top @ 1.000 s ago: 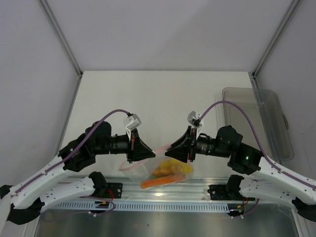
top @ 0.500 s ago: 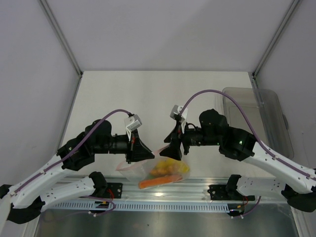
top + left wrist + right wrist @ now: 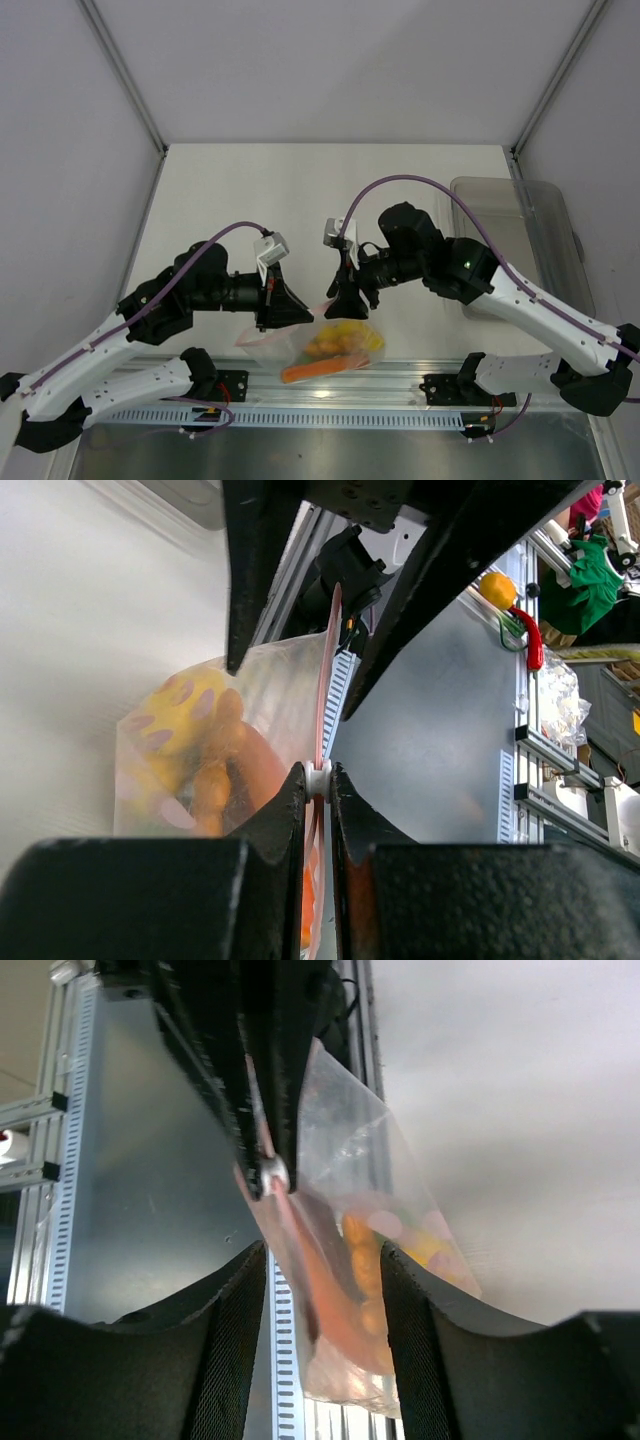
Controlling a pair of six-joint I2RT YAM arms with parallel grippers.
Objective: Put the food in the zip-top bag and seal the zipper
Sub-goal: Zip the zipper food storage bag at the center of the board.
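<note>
Near the front edge of the counter (image 3: 300,200), seen from above, the left tool (image 3: 300,312) and the right tool (image 3: 346,303) meet nose to nose over the zip-top bag (image 3: 268,346). The bag hangs between them with the food (image 3: 345,340), yellow pieces and an orange one, already inside. A grey-clear tray (image 3: 555,235) lies well apart at the right.

From the left wrist, the left tool's fingers (image 3: 290,810) are pressed together on the zipper (image 3: 328,680). The pink strip runs straight ahead, edge-on, into the gap between the right tool's two dark fingers, which stand apart on either side of it. Food bulges in the plastic to the left of the strip.

From the right wrist, the right tool's fingers (image 3: 230,1360) are spread, with the bag's mouth edge and its orange and yellow contents between them. The left tool opposite is clamped on the white slider partway along the strip.

The step in hand looks to be the seal. It would go best if the right tool closed on the strip alone, just beside the left tool's pinch. It should then slide away along the strip while the left tool anchors it taut and straight, clear of the bulging food. How much of the strip is already pressed shut cannot be told.
</note>
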